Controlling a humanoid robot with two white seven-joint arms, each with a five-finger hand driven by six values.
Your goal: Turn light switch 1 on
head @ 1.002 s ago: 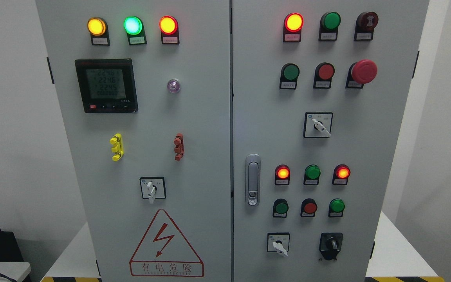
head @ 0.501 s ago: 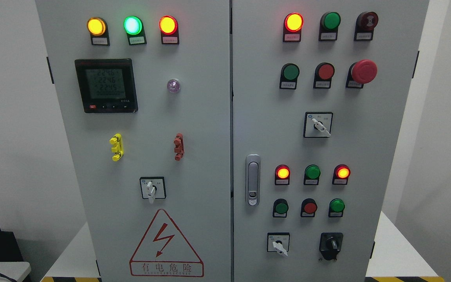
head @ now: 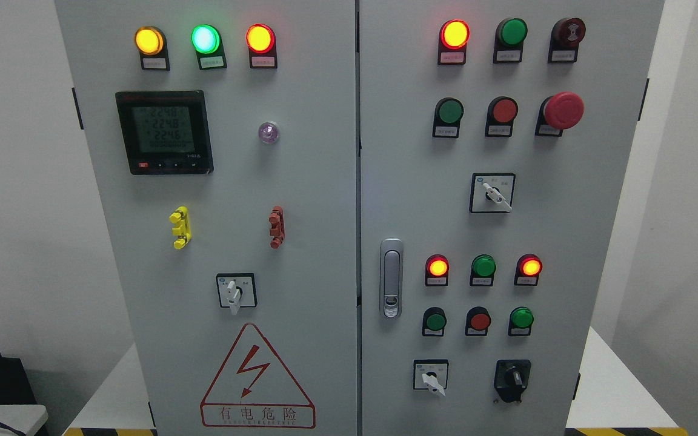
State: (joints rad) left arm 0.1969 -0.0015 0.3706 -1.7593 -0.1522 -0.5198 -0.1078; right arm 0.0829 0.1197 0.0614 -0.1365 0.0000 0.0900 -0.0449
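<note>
On the right door of the grey cabinet [head: 300,181], lower half: a row of three lamps, red lit [head: 437,266], green dark [head: 483,266], red lit [head: 530,266]. Below them sit three push buttons: green [head: 435,321], red [head: 480,321], green [head: 521,318]. Labels are too small to read, so I can't tell which control is light switch 1; my guess is it's in this cluster. Neither hand is in the head view, so the state of the fingers can't be told. Nothing is pressed yet, as far as I can judge.

Risks: buttons sit close together, so a wide fingertip could hit the neighbouring red one. The big red mushroom stop [head: 563,110] is up top right, well apart, but a high approach could clip it. The white selector knob [head: 430,379] just below is easy to nudge.
</note>
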